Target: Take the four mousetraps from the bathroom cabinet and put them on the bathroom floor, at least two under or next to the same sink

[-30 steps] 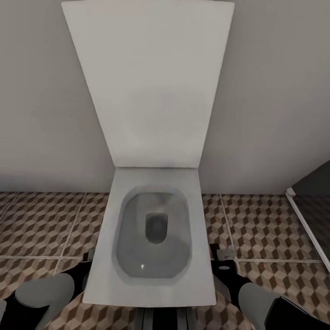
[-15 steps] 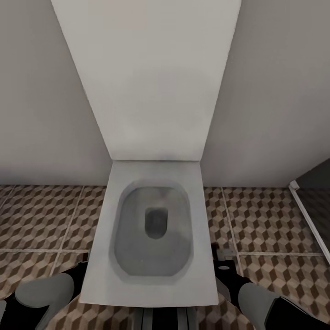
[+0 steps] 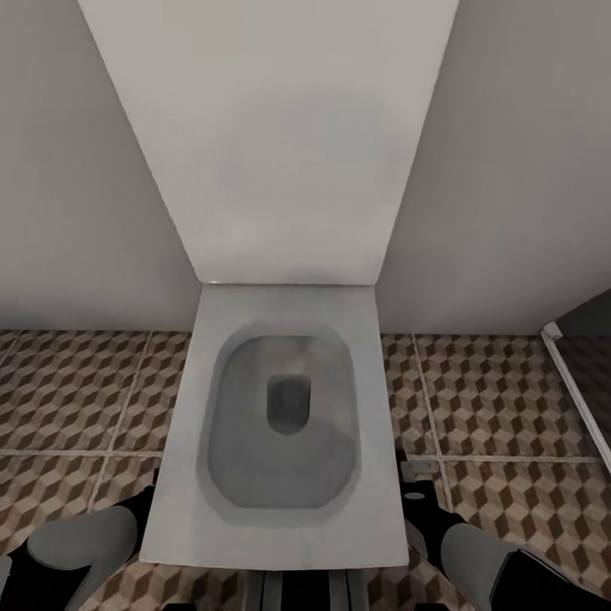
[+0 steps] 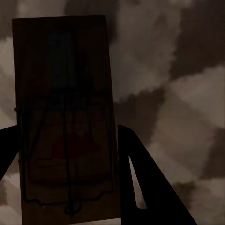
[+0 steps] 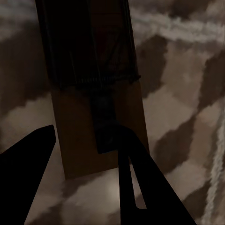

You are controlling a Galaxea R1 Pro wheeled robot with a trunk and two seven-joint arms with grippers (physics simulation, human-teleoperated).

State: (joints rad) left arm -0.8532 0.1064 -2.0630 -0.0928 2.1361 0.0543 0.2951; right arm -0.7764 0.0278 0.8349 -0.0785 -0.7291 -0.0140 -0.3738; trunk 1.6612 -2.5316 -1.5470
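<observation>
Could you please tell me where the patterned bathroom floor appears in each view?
Head view: bathroom floor on either side of the toilet.
Left wrist view: floor behind the held left mousetrap.
Right wrist view: floor behind the held right mousetrap.
Shared landmark: the brown-and-beige cube pattern.

The toilet point(image 3: 280, 475) stands between both forearms at the lower corners; its raised lid point(image 3: 271, 136) runs off the top edge.

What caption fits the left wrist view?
Left claw shut on a mousetrap above the cube-patterned floor.
</observation>
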